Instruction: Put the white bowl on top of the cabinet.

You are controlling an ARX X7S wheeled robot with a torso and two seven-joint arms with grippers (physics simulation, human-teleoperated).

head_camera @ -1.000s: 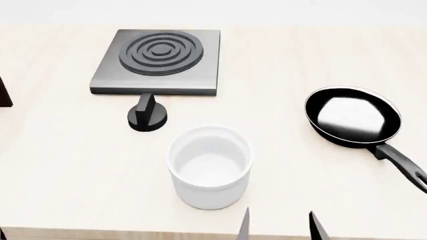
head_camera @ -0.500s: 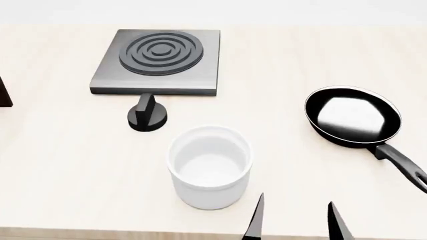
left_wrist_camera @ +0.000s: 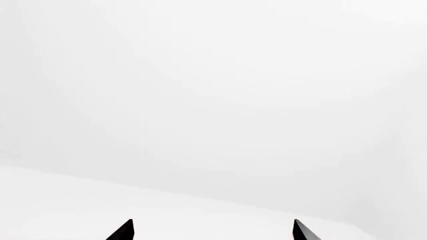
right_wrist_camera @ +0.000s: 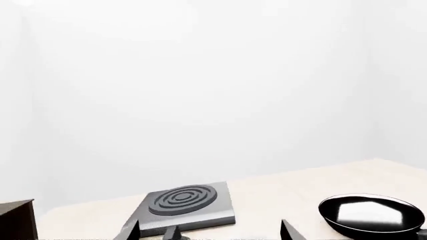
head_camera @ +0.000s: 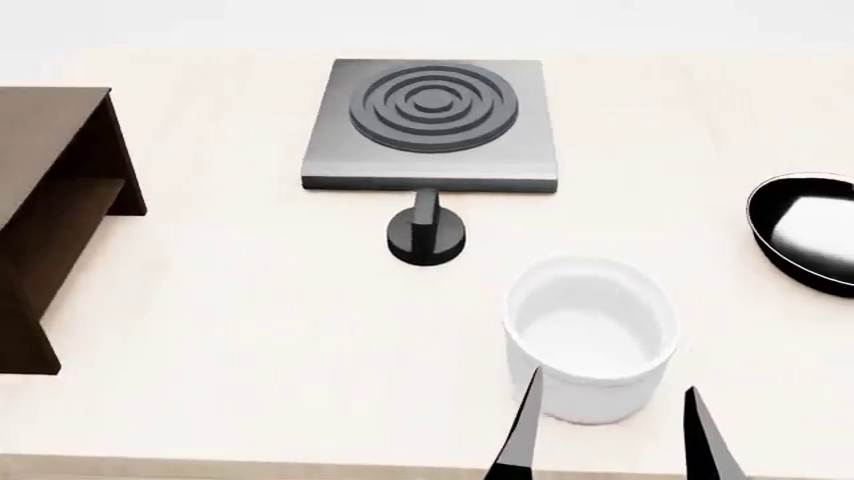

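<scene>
The white bowl (head_camera: 590,335) stands upright and empty on the light table (head_camera: 240,330), near its front edge. The dark brown cabinet (head_camera: 54,200) stands at the far left; its corner also shows in the right wrist view (right_wrist_camera: 17,220). My right gripper (head_camera: 613,385) is open just in front of the bowl, its two black fingertips level with the bowl's near wall and holding nothing. The bowl is out of sight in the right wrist view, where the right gripper (right_wrist_camera: 210,229) shows only its tips. My left gripper (left_wrist_camera: 213,227) is open before blank white, and is absent from the head view.
A grey stove plate (head_camera: 430,125) with black rings lies behind the bowl, with a black knob (head_camera: 427,235) in front of it. A black frying pan (head_camera: 807,230) sits at the right edge. The right wrist view shows the plate (right_wrist_camera: 187,207) and pan (right_wrist_camera: 370,215).
The head view has swung left, so everything has slid right and the cabinet has come into sight. The right gripper's fingertips have risen further forward, up to the bowl.
</scene>
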